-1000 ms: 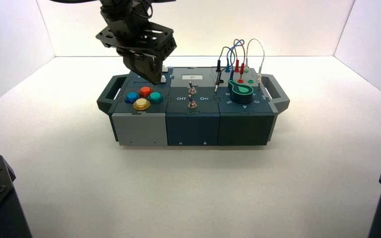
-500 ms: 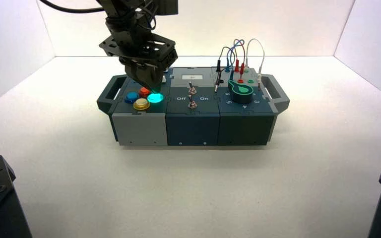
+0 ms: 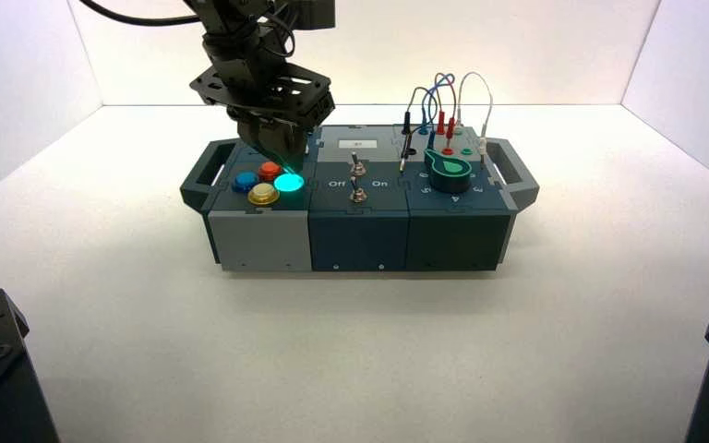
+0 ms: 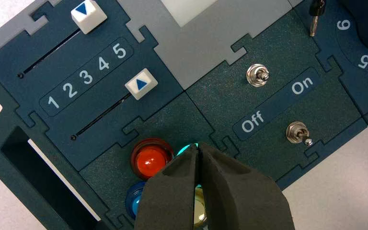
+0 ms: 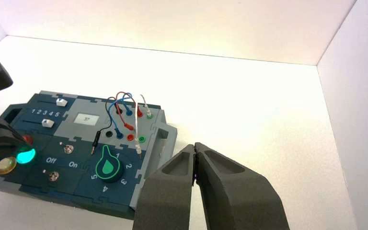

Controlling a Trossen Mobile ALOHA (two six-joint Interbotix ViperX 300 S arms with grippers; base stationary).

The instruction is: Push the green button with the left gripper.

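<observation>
one arm works here: the left gripper point(image 3: 282, 159) sits in the upper left of the high view, over the button cluster at the left end of the box point(image 3: 358, 226). its fingers point(image 4: 172, 191) are pressed together with no gap between them, holding nothing; they form a single blunt tip.

the green button point(image 3: 288, 182) lies at the right edge of the four-button cluster, just beside the red button point(image 3: 269, 170) and the yellow button point(image 3: 263, 194), with the blue button point(image 3: 244, 181) on the far side. it glows bright cyan-green in the high view. in the left wrist view only a thin cyan sliver point(image 4: 187, 149) shows at the fingertips, near the lower centre of the frame; the rest is hidden under the fingers.

procedure notes, as judgement:
- the lit dome suggests the press has registered; whether the tip touches the dome at this instant cannot be told.
- keep the closed tip centred on the green dome. the red and yellow domes are close neighbours, so sideways drift risks a second press.
- move along the vertical axis only when lifting, to avoid scraping the dome.
- keep clear of the two toggle switches point(image 4: 258, 75) at the off/on label, just right of the cluster.

the right gripper point(image 5: 195, 163), fingers closed together, waits well apart from the box.
</observation>
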